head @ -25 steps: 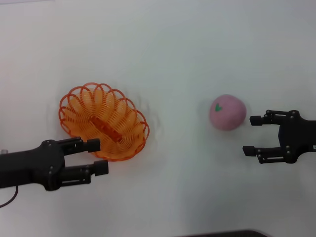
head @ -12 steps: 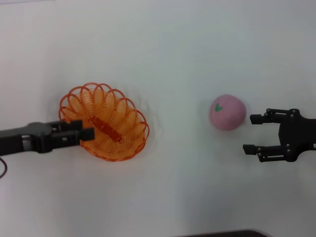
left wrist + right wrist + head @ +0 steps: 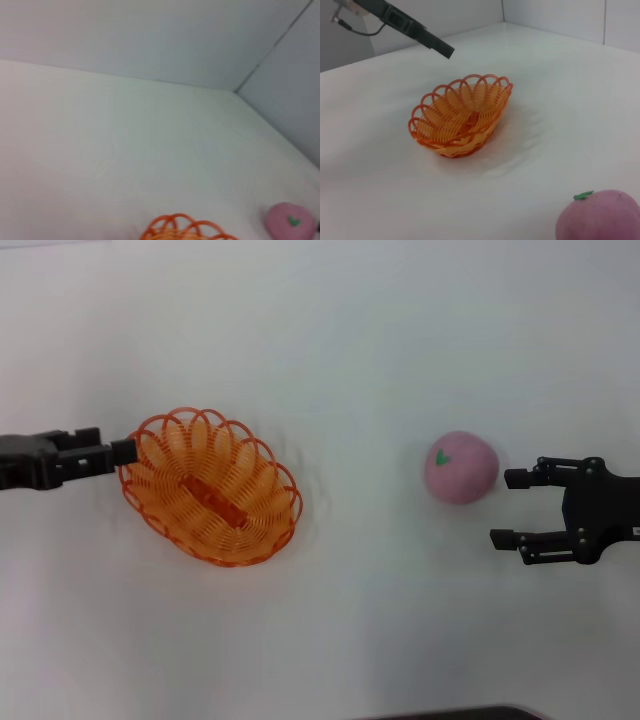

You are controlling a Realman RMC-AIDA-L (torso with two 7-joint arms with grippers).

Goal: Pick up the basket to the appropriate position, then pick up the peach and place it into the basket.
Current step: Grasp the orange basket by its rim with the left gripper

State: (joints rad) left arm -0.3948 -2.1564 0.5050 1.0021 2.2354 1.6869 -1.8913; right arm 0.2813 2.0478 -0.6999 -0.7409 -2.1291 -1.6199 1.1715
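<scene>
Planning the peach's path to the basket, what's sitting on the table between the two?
Nothing: the head view shows only bare white table between the basket and the peach.

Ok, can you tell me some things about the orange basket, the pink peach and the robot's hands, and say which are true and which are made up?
1. The peach is inside the basket. False: it sits on the table, apart from the basket.
2. The right hand is open beside the peach. True.
3. The right hand is holding the peach. False: it holds nothing.
4. The left hand is at the basket's rim. True.
5. The basket is empty of fruit. True.
</scene>
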